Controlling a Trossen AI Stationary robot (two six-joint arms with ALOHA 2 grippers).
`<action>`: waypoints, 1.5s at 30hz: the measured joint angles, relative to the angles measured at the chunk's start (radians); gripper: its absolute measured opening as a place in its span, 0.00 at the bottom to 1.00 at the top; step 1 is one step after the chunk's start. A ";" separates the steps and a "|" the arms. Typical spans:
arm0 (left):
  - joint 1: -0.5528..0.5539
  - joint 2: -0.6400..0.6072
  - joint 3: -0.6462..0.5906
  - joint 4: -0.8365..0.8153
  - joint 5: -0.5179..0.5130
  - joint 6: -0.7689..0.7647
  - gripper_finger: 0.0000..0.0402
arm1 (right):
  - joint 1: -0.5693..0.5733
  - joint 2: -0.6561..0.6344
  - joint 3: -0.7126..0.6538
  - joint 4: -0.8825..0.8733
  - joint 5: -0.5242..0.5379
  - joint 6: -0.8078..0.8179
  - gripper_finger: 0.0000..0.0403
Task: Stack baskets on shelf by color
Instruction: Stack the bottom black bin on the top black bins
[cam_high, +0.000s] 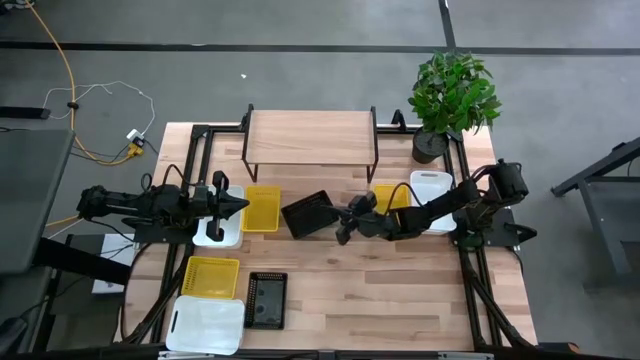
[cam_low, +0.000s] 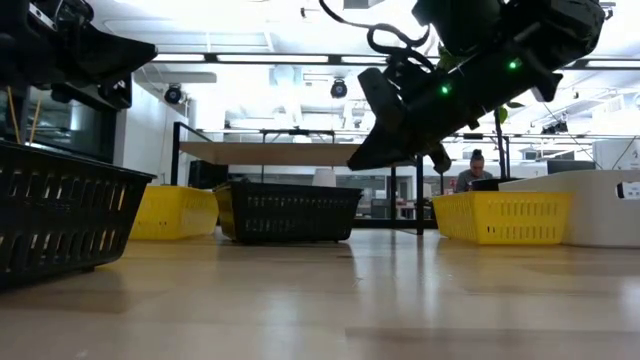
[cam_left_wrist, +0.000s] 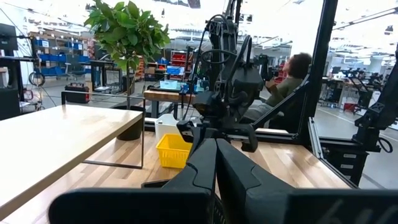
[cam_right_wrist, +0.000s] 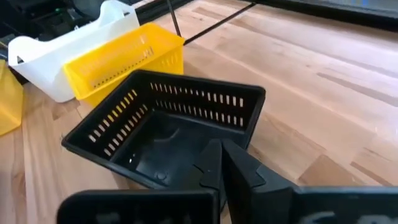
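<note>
**Right arm closes in at black basket below the shelf**

We look down on a wooden tabletop (cam_high: 400, 290) with the empty shelf (cam_high: 310, 138) standing at its far edge, a potted plant (cam_high: 452, 95) at the right corner. Baskets lie scattered in front of it: a large white basket (cam_high: 208, 325) at the near left edge, a yellow basket (cam_high: 212, 277) and a black basket (cam_high: 266, 300) beside it, another yellow one (cam_high: 263, 208) just under the shelf's left end, and a yellow and a white basket (cam_high: 430, 188) at the right, under the right arm. In the middle sits a tilted black basket (cam_high: 307, 214). The right end effector (cam_high: 347, 226), fingers pressed together, sits at that basket's right rim; from the wrist we cannot tell whether it grips the wall or merely touches it. The left end effector (cam_high: 238, 206), also closed and empty, hovers over a small white basket (cam_high: 217, 232) at the left.
</note>
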 joint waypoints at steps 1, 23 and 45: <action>0.000 0.000 0.000 0.000 0.000 0.000 0.00 | 0.000 0.000 0.000 -0.006 -0.009 0.001 0.00; 0.000 0.000 0.000 0.000 0.000 0.000 0.00 | 0.057 -0.288 0.000 -0.380 0.033 -0.202 0.00; 0.000 0.000 0.000 0.011 -0.002 0.000 0.00 | -0.001 -0.825 -0.556 0.283 -0.342 -0.432 0.00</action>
